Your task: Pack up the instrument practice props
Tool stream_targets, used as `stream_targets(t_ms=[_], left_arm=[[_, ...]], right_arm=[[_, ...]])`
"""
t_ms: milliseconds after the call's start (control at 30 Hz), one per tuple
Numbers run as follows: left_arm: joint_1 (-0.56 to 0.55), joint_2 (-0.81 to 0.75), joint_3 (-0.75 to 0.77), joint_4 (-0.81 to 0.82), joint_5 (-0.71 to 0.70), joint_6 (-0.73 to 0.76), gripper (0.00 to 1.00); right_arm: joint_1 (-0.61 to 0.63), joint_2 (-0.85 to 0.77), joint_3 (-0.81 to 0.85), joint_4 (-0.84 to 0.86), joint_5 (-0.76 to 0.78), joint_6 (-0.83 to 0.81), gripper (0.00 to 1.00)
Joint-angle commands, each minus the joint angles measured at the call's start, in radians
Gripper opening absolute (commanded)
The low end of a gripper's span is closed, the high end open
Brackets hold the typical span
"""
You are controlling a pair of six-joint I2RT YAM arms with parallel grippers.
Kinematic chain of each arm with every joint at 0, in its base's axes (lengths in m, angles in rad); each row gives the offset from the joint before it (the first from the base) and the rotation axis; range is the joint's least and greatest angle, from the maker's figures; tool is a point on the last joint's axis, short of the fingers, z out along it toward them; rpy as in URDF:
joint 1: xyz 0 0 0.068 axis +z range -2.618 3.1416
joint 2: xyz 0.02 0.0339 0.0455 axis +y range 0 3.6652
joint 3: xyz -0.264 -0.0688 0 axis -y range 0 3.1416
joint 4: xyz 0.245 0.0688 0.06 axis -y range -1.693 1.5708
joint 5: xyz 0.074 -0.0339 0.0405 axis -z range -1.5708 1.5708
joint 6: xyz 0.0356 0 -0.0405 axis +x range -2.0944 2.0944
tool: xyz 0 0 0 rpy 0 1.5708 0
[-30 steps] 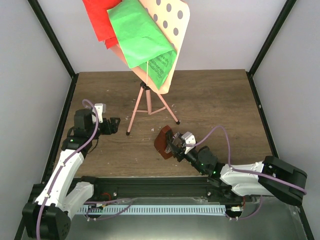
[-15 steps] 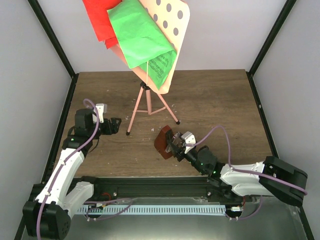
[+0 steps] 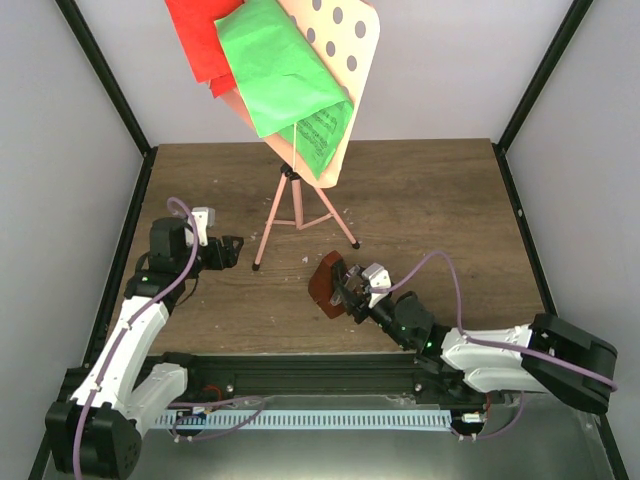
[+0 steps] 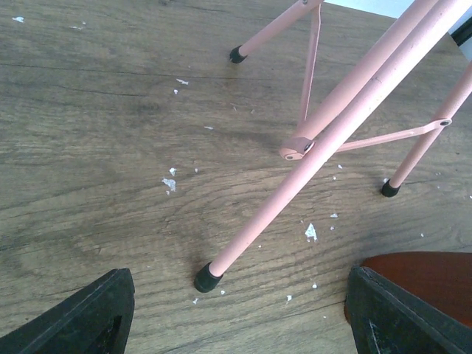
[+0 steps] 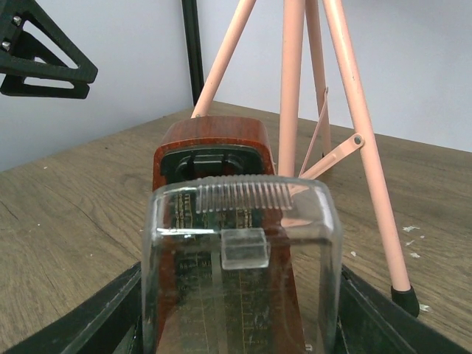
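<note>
The pink tripod music stand [image 3: 290,205] stands at the table's middle back, its hole-dotted desk [image 3: 350,50] up high. A green sheet [image 3: 280,70] and a red sheet [image 3: 200,40] lie on the desk. The reddish-brown metronome [image 3: 324,284] stands upright in front of the stand. My right gripper [image 3: 347,290] is shut on its clear plastic cover [image 5: 243,243], which sits over the metronome body [image 5: 214,144]. My left gripper [image 3: 230,252] is open and empty, well above the table, just left of the stand's near leg tip [image 4: 208,278]. The metronome's edge shows in the left wrist view [image 4: 435,276].
Small white flecks [image 4: 169,183] lie scattered on the wooden table [image 3: 430,200] around the tripod feet. Black frame posts [image 3: 540,80] and grey walls close in the sides. A black rail [image 3: 300,372] runs along the near edge.
</note>
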Motion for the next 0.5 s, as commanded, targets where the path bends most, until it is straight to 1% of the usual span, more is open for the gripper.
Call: stream_targets(t_ms=[0,467], left_arm=[[0.003,0.001,0.015,0.011,0.014,0.001,0.79],[0.002,0.001,0.013,0.01,0.014,0.001,0.79]], right_arm=[[0.016,-0.015,0.038,0.0,0.017,0.005,0.53],[0.04,0.026,0.055,0.007,0.04,-0.003,0.54]])
